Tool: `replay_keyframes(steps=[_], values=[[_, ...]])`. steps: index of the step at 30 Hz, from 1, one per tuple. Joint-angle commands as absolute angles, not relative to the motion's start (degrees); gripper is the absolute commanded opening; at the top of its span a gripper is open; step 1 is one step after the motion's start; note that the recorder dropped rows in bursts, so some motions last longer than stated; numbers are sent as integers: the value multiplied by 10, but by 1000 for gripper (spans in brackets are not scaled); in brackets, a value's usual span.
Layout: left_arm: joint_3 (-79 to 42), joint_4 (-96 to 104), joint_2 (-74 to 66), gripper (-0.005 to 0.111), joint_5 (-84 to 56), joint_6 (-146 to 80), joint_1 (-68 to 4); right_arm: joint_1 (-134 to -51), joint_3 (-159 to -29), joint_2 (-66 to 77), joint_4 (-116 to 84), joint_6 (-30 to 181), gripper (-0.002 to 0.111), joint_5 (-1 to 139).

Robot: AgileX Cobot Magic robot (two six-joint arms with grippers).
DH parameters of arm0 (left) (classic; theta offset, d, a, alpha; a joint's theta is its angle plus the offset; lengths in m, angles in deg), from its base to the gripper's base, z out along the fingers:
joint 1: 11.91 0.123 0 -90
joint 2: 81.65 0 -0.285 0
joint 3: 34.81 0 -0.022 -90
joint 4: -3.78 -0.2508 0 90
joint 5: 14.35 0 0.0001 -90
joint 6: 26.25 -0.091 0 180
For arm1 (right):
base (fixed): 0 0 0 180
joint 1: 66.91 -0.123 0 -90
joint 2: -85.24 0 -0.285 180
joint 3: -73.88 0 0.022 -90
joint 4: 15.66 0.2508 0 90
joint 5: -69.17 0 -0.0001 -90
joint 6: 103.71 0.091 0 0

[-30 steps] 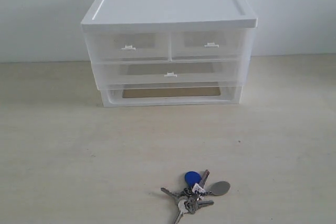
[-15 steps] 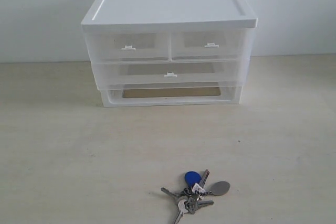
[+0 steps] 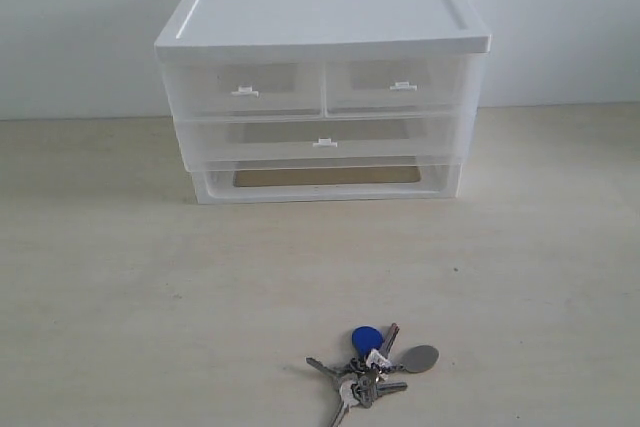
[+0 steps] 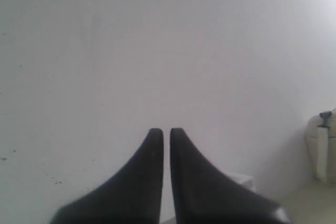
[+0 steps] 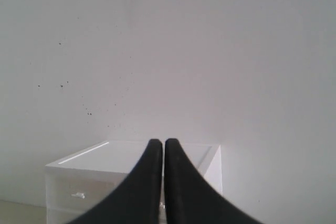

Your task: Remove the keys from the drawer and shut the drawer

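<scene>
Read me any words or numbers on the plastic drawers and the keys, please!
No words, numbers or signs can be read anywhere in these pictures.
White and see-through plastic drawer cabinet: plain, no label showing.
Bunch of silver metal keys: any stamping is too small to read.
Round blue fob and grey oval tag: both look blank from here.

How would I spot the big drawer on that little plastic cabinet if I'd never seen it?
Find the white-lidded plastic drawer chest standing by the wall. Under its two half-width drawers and above the open base frame sits the wide drawer. It alone spans the full width, with one white tab handle at its centre.
</scene>
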State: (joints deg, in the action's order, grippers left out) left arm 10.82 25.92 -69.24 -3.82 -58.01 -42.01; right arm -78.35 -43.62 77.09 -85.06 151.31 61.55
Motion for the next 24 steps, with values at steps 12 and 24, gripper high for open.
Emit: replay_keyframes(steps=[12,24], values=[[332,9,-695,4,-281,-281,-256,-784,-434,775,-848,1511,0,603],[424,10,-736,4,-279,-240,-162,-784,-434,775,-848,1511,0,604]])
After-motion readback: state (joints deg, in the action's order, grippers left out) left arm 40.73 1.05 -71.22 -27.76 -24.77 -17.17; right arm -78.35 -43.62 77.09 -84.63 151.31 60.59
